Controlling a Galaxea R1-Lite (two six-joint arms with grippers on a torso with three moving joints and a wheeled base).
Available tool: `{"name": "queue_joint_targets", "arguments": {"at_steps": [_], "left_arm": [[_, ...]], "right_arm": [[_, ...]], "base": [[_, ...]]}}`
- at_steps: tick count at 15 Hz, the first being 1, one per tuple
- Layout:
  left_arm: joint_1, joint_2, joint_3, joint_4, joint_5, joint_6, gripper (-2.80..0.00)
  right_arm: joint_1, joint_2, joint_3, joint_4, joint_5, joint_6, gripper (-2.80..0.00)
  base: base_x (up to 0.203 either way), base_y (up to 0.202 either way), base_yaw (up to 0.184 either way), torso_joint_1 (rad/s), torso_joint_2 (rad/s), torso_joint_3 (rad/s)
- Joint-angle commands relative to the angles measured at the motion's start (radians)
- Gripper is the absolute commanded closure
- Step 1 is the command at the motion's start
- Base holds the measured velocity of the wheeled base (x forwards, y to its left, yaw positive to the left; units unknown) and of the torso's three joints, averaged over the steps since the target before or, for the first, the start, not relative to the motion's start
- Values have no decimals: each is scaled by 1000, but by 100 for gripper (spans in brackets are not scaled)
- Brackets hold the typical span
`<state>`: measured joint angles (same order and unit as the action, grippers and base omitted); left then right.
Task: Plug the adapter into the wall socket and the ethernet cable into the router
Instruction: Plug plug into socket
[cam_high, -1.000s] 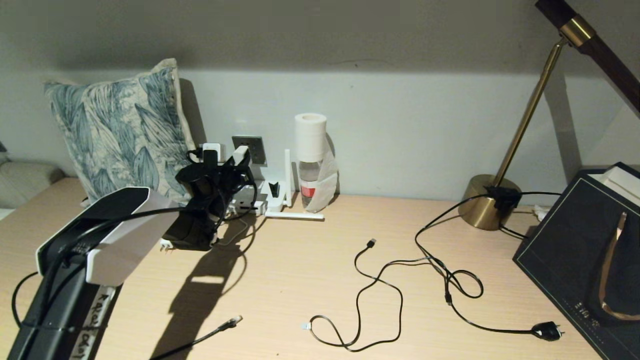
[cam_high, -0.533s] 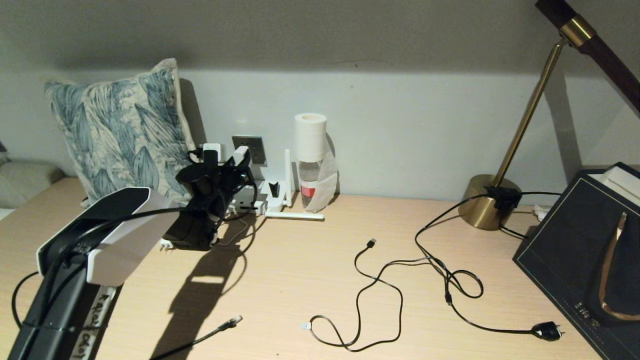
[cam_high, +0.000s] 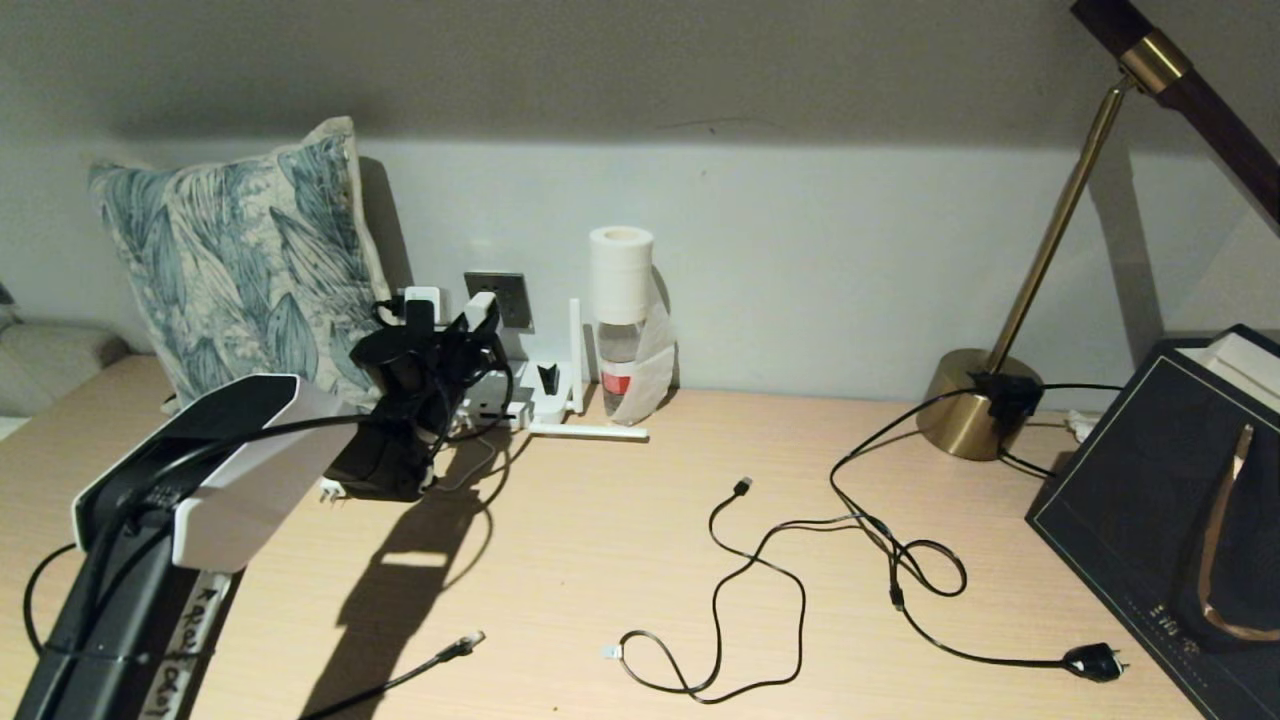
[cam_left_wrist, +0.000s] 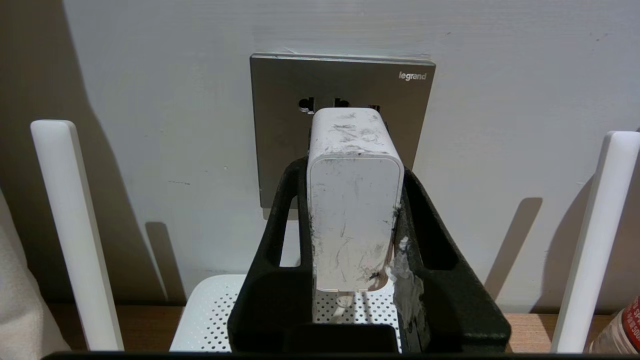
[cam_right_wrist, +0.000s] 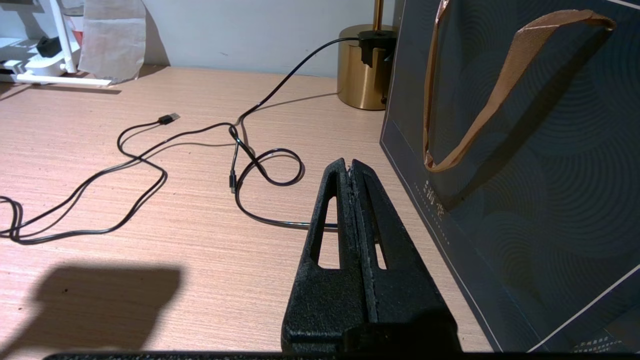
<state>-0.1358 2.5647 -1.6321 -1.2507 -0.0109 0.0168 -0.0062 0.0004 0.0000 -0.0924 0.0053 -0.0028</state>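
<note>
Adapter (cam_left_wrist: 354, 200) meets wall socket (cam_left_wrist: 280, 125), router (cam_left_wrist: 210, 320) antennas flanking.

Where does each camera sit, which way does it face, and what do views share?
Head view: high, facing the desk and wall; left arm shows.
Left wrist view: behind the left gripper, facing the wall socket, gripping the adapter.
Right wrist view: behind the right gripper, shut over the desk.
Shared: the router and the lamp base.
</note>
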Motion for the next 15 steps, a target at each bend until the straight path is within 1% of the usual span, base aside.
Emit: {"name": "queue_joint_targets", "arguments": {"at_steps": [1, 15], "left_arm": [[5, 2, 0, -7, 0, 0, 0], [21, 2, -9, 4, -1, 0, 0]], "right_arm": [[0, 1, 35, -1, 1, 0, 0], [0, 1, 35, -1, 1, 0, 0]], "base": [[0, 0, 0, 0, 0, 0], [0, 0, 0, 0, 0, 0]]}}
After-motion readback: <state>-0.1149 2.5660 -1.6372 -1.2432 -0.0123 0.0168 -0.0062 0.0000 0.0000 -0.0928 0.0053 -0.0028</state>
